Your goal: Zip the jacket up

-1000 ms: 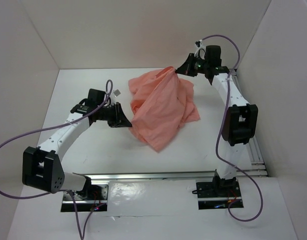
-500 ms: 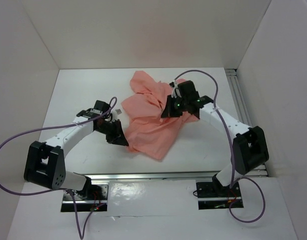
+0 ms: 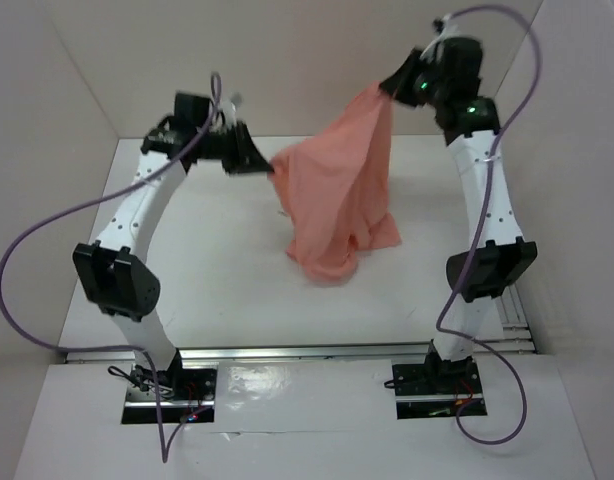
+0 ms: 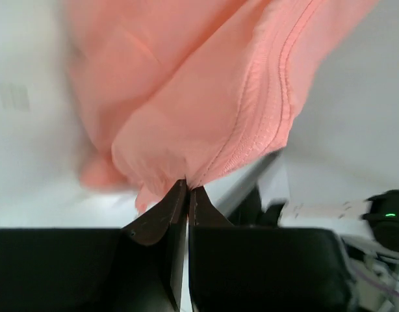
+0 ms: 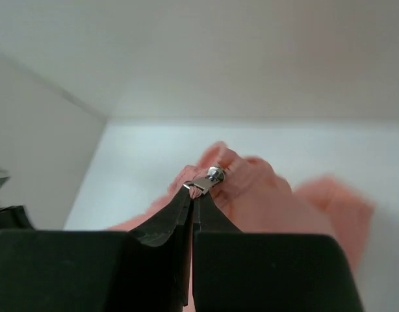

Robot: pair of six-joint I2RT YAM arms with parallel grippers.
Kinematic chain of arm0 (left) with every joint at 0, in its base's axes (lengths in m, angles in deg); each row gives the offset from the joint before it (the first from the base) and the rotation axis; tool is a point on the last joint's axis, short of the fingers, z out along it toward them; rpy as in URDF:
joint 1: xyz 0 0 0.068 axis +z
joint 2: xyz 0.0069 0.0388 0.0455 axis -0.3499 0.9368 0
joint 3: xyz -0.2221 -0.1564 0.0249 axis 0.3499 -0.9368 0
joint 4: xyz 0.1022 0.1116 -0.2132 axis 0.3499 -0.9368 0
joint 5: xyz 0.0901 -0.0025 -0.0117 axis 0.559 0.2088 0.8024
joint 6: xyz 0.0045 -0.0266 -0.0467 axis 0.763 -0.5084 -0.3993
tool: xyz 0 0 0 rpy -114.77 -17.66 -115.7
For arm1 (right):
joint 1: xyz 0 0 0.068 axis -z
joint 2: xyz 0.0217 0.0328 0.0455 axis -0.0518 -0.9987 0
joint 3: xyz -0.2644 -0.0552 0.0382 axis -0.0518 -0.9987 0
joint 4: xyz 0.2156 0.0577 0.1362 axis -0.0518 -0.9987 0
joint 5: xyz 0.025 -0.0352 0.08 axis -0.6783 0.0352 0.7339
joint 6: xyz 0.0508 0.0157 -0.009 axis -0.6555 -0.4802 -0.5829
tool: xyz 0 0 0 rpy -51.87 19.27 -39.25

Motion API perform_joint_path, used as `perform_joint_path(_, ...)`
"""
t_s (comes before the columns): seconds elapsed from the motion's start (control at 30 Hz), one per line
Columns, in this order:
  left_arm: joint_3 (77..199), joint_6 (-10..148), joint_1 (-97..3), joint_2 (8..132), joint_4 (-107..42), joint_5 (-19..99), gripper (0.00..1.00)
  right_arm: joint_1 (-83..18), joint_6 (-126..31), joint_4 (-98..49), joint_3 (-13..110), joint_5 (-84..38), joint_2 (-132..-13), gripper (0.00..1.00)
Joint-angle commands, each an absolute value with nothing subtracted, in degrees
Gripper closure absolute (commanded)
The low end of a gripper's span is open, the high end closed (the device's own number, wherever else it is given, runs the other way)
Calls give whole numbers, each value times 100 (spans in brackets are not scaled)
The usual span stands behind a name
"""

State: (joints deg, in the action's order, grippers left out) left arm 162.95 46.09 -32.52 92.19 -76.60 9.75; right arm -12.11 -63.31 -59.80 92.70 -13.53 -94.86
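Gripping one jacket (image 3: 337,195), left pincer (image 3: 270,168), right pincer (image 3: 389,88); one zipper pull (image 5: 207,181)

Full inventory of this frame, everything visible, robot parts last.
jacket: one, salmon pink, hanging between the two grippers above the table, its lower end down at the table.
zipper pull: one, pale metal, at the right gripper's tips.
table: one, white.
walls: white, on three sides.
rail: one, silver, along the near edge.
cables: two, purple, one looping along each arm.
left gripper: one, black, shut on a jacket edge.
right gripper: one, black, shut on the zipper pull.
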Motion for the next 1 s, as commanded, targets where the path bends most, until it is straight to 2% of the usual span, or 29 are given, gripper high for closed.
perform_joint_path(0.0,19860,4831,-2981,9764,-8180,679,100,-685,-6399,-6131,11872,-1245,-9698,100)
perform_joint_path(0.03,19815,4744,-2884,9629,-7845,392,100,-579,-6478,-5677,11752,-1166,-9515,100)
perform_joint_path(0.13,18851,4602,-2646,8980,-7349,107,100,-516,-6732,-4491,9516,-981,-8461,100)
perform_joint_path(0.17,18013,4699,-2646,8856,-7401,203,100,-577,-6794,-4373,8422,-981,-8285,100)
perform_joint_path(0.2,17500,4856,-2646,8619,-7402,204,100,-761,-6795,-4285,7889,-981,-8031,100)
perform_joint_path(0.23,17025,4953,-2646,8521,-7402,291,100,-876,-6795,-4284,7406,-981,-7958,100)
perform_joint_path(0.27,16141,5059,-2576,8433,-7472,422,100,-1016,-6795,-4284,6409,-981,-7958,100)
perform_joint_path(0.4,14205,5376,-2217,7871,-7525,1021,100,-1859,-7189,-3793,4288,-1111,-7826,100)
perform_joint_path(0.5,13341,5438,-2110,7590,-7525,1319,100,-2545,-7558,-3494,3344,-1532,-7773,100)
perform_joint_path(0.63,13004,5491,-2058,7589,-7525,1548,100,-2784,-7858,-3361,2910,-1701,-7589,100)
perform_joint_path(0.73,13003,5438,-1996,7589,-7472,1689,100,-2784,-7920,-3527,3049,-1895,-7475,100)
perform_joint_path(0.97,13109,5262,-1750,7326,-7349,1795,100,-2153,-7665,-4029,3366,-1912,-7106,100)
